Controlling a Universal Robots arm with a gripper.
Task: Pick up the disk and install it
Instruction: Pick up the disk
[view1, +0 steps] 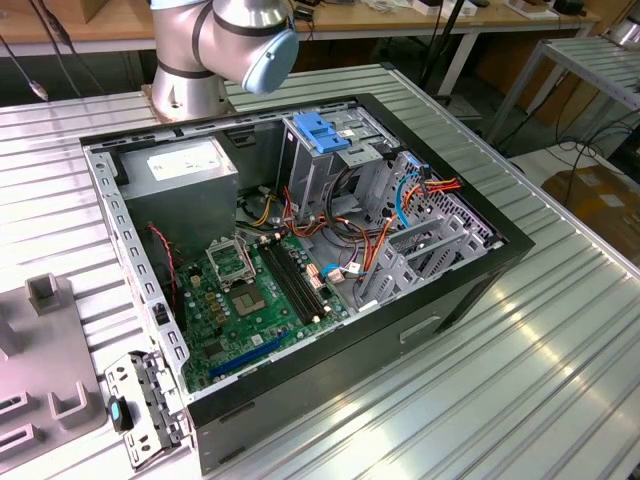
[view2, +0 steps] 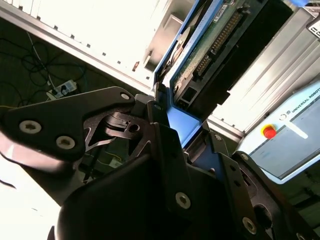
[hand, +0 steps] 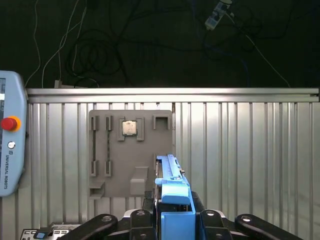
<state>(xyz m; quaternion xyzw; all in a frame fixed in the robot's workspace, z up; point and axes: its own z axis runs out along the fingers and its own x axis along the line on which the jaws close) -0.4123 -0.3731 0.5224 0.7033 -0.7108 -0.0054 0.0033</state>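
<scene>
In both wrist views my gripper (view2: 172, 132) is shut on the disk (view2: 225, 45), a black drive whose green circuit board and connector face one camera. A bright blue carrier rail (view2: 182, 122) runs between the black fingers (view2: 165, 145). In the first wrist view the disk (hand: 172, 187) stands edge-on, rising out of the gripper (hand: 174, 220) high above the ribbed metal table (hand: 240, 150). The exterior view has the open computer case (view1: 460, 300) lying on the table, with a tall metal drive cage (view1: 310, 170) topped by a light-blue latch (view1: 322, 130).
A grey fixture plate (hand: 130, 150) holding a small square chip (hand: 129, 128) lies on the table below the disk. A teach pendant with a red button (hand: 10, 145) sits beside it. The arm's base (view1: 185, 70) stands behind the case. Cables and a motherboard crowd the case.
</scene>
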